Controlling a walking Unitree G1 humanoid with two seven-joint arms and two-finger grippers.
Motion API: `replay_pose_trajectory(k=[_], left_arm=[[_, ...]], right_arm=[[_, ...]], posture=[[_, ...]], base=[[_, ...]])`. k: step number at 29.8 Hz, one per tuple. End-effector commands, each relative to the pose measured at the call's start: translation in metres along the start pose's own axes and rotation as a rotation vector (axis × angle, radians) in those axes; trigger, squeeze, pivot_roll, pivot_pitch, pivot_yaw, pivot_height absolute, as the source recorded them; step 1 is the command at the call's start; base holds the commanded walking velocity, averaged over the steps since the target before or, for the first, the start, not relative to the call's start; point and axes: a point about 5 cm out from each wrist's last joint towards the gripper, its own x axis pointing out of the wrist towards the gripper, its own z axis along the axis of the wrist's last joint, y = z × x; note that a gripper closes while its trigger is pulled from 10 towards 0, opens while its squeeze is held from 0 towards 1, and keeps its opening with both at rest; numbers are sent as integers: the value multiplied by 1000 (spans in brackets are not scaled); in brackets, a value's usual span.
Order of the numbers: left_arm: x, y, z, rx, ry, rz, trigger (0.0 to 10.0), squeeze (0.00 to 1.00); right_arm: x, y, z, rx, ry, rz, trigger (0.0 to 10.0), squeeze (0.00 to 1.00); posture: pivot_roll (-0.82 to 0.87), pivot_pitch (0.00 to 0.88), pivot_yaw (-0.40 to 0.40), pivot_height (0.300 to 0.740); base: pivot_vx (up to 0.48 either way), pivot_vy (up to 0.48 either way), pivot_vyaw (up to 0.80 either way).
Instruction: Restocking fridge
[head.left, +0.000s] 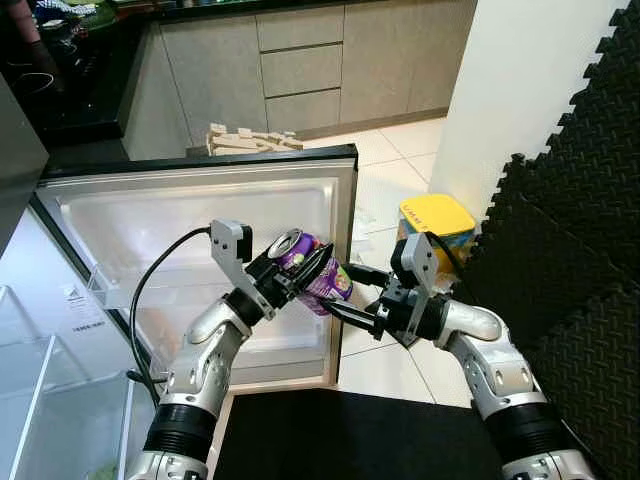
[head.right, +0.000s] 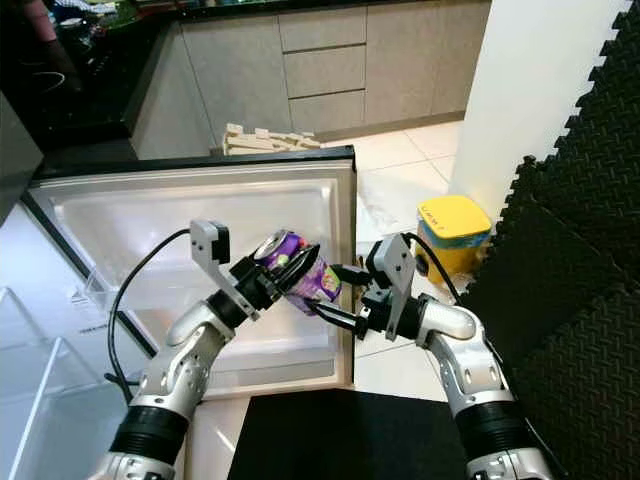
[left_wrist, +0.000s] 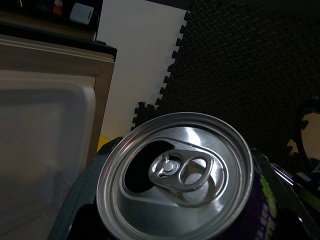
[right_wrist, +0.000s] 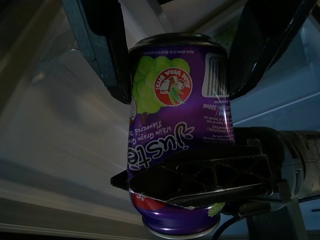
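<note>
Holding a purple grape-drink can (head.left: 312, 270) at centre frame in the left eye view, tilted, top toward upper left, in front of the open fridge door (head.left: 200, 215). Left gripper (head.left: 300, 272) closed on the can, black fingers clamped on either side of its body; confirmed from the right wrist view, where a finger crosses the label. Tab end faces the left wrist camera; opening in the lid (left_wrist: 142, 167) looks dark, whether punctured cannot be told. Right gripper (head.left: 355, 300) at the can's lower end, fingers closed on either side of it. Step judged as carrying the can toward storage, possibly a hand-over between grippers. Door shelf (head.left: 130, 290) at left centre and fridge interior (head.left: 40, 400) at lower left both near. Next move calls for righting the can and lowering it onto a shelf before release. Yellow bin (head.left: 437, 225) on the floor at right, well apart.
</note>
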Motion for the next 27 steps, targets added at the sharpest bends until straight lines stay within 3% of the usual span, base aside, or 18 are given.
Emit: replay_pose_trajectory(k=[1, 16, 17, 20, 21, 23, 24, 27], left_arm=[[-1, 4, -1, -16, -6, 38, 10000, 0], [0, 7, 4, 21, -5, 44, 10000, 0], [0, 7, 5, 35, -2, 42, 10000, 0], [1, 7, 6, 50, 0, 40, 10000, 0], [1, 7, 6, 53, -1, 40, 10000, 0], [1, 8, 7, 59, -1, 42, 10000, 0], [1, 8, 7, 63, -2, 42, 10000, 0], [1, 8, 8, 93, 2, 43, 10000, 0]], right_arm=[[2, 5, 2, 4, -27, 33, 10000, 0], [3, 4, 0, 18, -31, 11, 10000, 4], [3, 3, 0, 22, -33, 4, 10000, 776], [3, 3, 0, 25, -42, -4, 10000, 863], [2, 3, 0, 23, -46, -8, 10000, 678], [2, 3, 0, 20, -49, -13, 10000, 678], [2, 3, 0, 18, -48, -14, 10000, 0], [0, 3, -3, 27, -39, -16, 10000, 0]], posture=[[-49, 18, 33, 740], [-47, 18, 35, 740], [-47, 19, 35, 740], [-46, 19, 36, 740], [-46, 19, 36, 740], [-47, 19, 37, 740], [-47, 19, 37, 740], [-47, 19, 34, 740]], base=[[0, 0, 0], [0, 0, 0], [0, 0, 0], [0, 0, 0], [0, 0, 0], [0, 0, 0], [0, 0, 0], [0, 0, 0]])
